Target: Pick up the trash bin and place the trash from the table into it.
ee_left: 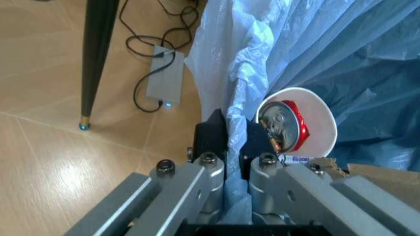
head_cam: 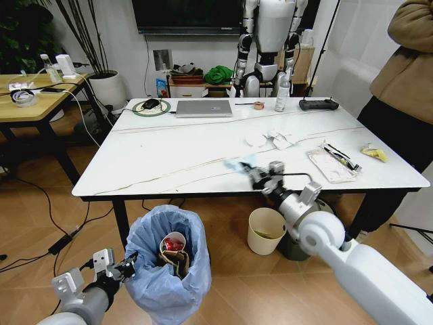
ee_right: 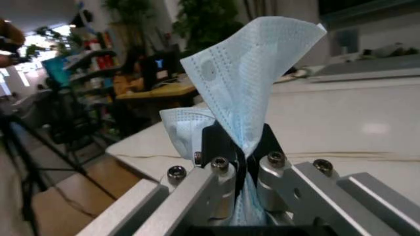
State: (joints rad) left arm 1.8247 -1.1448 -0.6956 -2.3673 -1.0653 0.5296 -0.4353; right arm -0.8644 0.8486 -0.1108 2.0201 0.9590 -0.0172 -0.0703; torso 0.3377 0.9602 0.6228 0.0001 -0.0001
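1. The small round trash bin (head_cam: 167, 271), lined with a crinkled translucent light-blue plastic bag, stands on the wooden floor just in front of the near edge of the large white marble-look table (head_cam: 183, 152).
2. Inside the bin lie a white paper cup (ee_left: 314, 123) with a crushed red can (ee_left: 288, 127) in it, and a piece of brown cardboard (ee_left: 387, 179) beside the cup.
3. The left gripper (ee_left: 235, 137) is at the bin's rim, its fingers pressed together on the edge of the blue bag liner.
4. The right gripper (ee_right: 239, 142) hangs over the table's near edge, clamped on a pale blue pleated face mask (ee_right: 253, 73), which stands up out of the jaws.
5. A bare cream bucket (head_cam: 265, 230) sits on the floor under the table; something dark lies at its bottom, too small to make out.
6. Trash on the table: white crumpled tissues (head_cam: 269, 139) near the middle, a clear flat plastic package (head_cam: 331, 162) with dark items on it toward the right, and a yellow wrapper (head_cam: 374, 153) close to the right edge.
7. At the far side of the table are a grey closed laptop (head_cam: 203, 107) and a round green-rimmed pad (head_cam: 151, 107) with a black object on it.
8. The lower part of the mask is hidden between the fingers of the right gripper, and the cardboard in the bin is cut off at the edge of the left wrist view.
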